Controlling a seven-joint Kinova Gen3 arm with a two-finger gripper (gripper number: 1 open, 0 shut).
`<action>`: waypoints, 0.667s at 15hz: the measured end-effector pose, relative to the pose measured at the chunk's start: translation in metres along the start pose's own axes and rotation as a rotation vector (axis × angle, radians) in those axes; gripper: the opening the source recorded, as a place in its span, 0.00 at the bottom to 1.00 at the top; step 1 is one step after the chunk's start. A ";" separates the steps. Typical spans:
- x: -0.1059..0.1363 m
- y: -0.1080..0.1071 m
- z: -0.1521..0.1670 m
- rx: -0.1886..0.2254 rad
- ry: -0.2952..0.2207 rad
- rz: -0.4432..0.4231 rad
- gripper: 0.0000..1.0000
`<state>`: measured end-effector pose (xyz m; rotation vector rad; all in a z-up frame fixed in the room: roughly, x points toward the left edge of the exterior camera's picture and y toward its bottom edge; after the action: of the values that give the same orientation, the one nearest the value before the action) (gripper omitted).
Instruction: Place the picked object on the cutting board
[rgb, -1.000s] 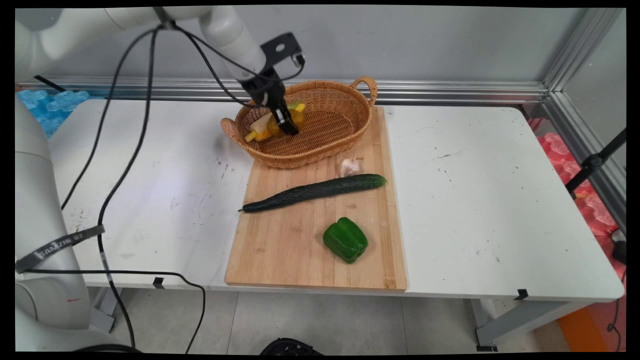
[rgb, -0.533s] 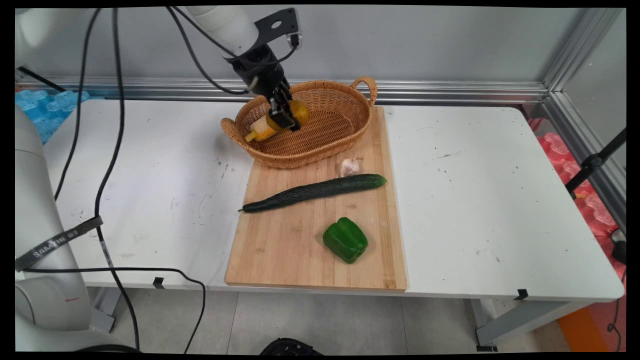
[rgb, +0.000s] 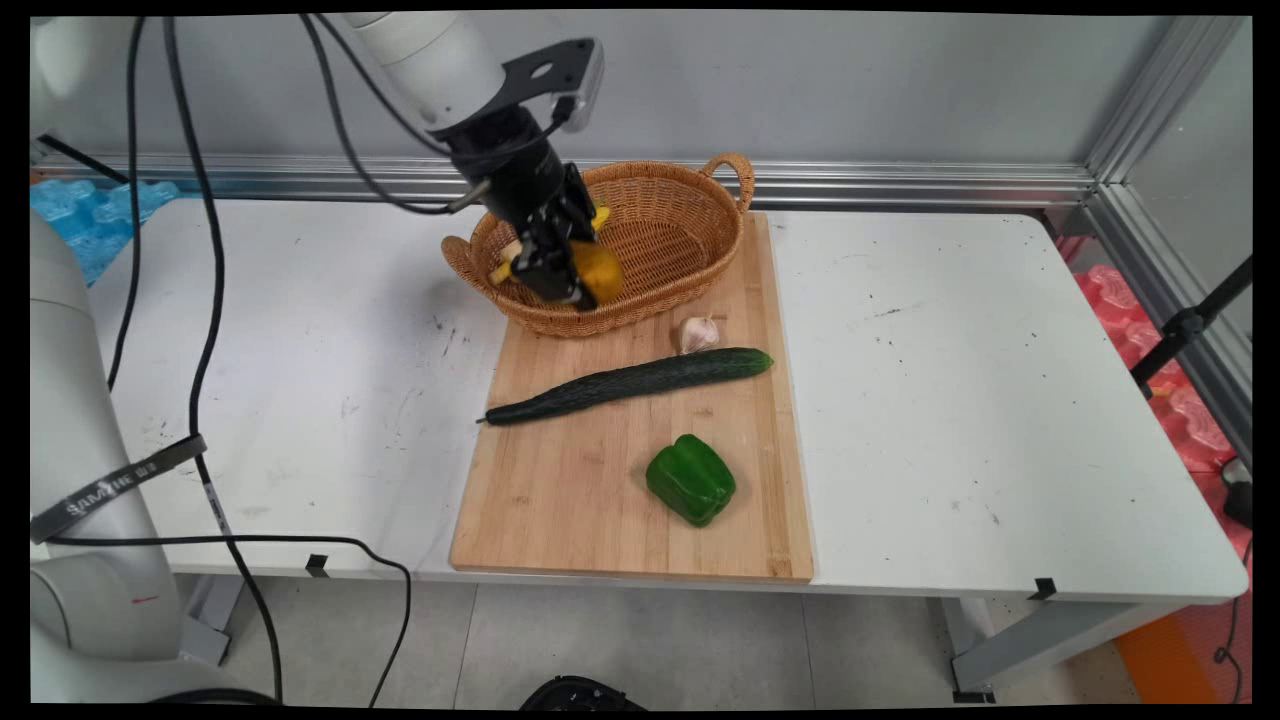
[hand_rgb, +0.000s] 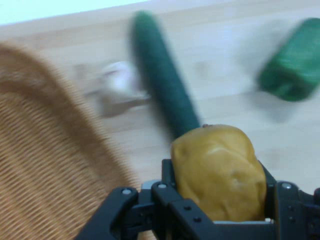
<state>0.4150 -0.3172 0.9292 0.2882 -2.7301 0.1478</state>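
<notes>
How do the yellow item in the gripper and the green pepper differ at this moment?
The yellow potato-like item is held off the surface in the gripper, over the basket's near rim; the green pepper lies free on the cutting board. One is dull yellow-brown and rounded, the other glossy green and blocky. Both are similar in size.

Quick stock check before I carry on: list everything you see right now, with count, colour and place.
potato: one, yellow-brown, held in the gripper above the basket's near rim
corn: one piece, yellow, in the basket, partly hidden by the gripper
basket: one, tan wicker, at the cutting board's far end
cutting board: one, light wood, mid-table
garlic: one bulb, whitish, on the board between basket and cucumber
cucumber: one, dark green, lying across the board
bell pepper: one, green, on the board's near part
table: one, white
gripper: one, black, shut on the potato
</notes>
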 end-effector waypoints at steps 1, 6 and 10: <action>0.002 0.008 0.001 -0.028 0.003 0.041 0.00; 0.001 0.040 0.019 -0.132 0.006 0.210 0.00; -0.006 0.061 0.051 -0.185 -0.006 0.324 0.00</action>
<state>0.3879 -0.2638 0.8767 -0.2071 -2.7523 -0.0194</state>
